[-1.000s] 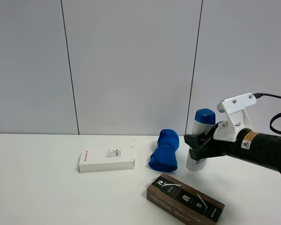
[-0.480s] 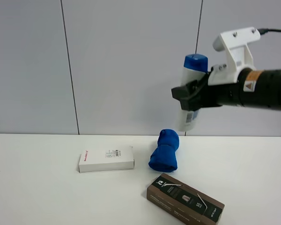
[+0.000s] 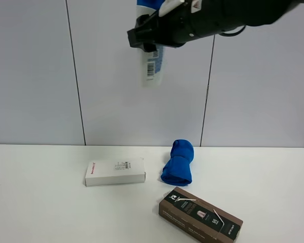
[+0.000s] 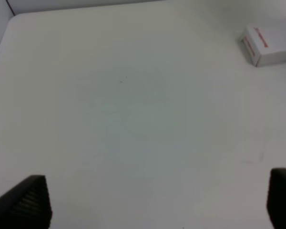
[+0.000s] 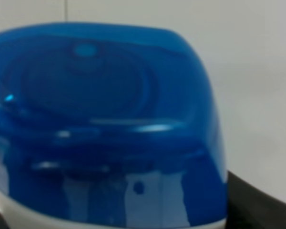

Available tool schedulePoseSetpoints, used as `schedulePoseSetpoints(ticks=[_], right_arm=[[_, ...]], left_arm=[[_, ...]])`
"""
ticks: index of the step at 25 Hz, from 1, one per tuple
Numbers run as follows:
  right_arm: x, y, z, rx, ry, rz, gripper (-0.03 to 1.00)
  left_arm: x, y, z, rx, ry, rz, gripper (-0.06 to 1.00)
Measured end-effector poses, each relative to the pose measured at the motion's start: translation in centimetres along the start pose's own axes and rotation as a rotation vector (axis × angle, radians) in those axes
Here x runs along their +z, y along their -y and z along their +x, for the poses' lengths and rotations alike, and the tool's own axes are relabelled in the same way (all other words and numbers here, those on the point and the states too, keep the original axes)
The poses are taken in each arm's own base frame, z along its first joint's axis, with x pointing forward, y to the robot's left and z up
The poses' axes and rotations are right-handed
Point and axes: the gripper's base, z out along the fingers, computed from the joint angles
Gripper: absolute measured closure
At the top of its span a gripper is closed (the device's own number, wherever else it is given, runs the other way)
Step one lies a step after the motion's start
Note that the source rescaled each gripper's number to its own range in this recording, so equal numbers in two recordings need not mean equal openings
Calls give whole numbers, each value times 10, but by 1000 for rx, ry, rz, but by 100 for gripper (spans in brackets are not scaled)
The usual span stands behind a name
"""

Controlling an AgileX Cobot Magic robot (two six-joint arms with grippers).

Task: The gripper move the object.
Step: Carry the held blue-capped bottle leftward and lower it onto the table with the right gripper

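My right gripper [image 3: 148,36] is shut on the white shampoo bottle [image 3: 152,68] and holds it high in the air, upright, at the top of the exterior view, left of centre. The bottle's barcode faces the camera; its blue cap is cut off by the frame's top edge. In the right wrist view the blue cap [image 5: 105,119] fills the picture between the dark jaws. My left gripper [image 4: 155,200] is open and empty above bare white table; only its two dark fingertips [image 4: 26,202] show.
On the white table [image 3: 40,202] lie a flat white box [image 3: 115,171], also in the left wrist view [image 4: 271,45], a blue rolled cloth [image 3: 178,163] and a dark brown box [image 3: 200,214] near the front edge. A grey panelled wall stands behind.
My right gripper has lifted the bottle from the table beside the blue cloth, up and to the left, to the top of the view. The other things have not moved.
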Motion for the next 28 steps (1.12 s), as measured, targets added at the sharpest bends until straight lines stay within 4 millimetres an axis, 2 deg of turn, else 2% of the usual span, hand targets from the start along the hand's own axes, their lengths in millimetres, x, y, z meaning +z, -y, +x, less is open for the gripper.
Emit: schedulePoseSetpoints(ticks=[2,6,9,12,14,20,24,28], right_arm=[[18,-8,-4,1,-12,-16,96],[52,-25,1,-4,-36,-48,96],[74,-34,12,-6,-51,-62,96],[94,-41,33,-6,-87,-73,96],[99,-43,40,-7,-96,-77,96],[128,-62,93,-83,-97,-120,97],[137,-68,112,-99,-72,-128,97],[141,-63,124,-108,-61,-101,97]], left_arm=[[0,0,0,0,0,0,-6],[0,0,0,0,0,0,-6],[0,0,0,0,0,0,-6],[0,0,0,0,0,0,-6],[0,0,0,0,0,0,-6],[0,0,0,0,0,0,-6],[0,0,0,0,0,0,-6],[0,0,0,0,0,0,-6]])
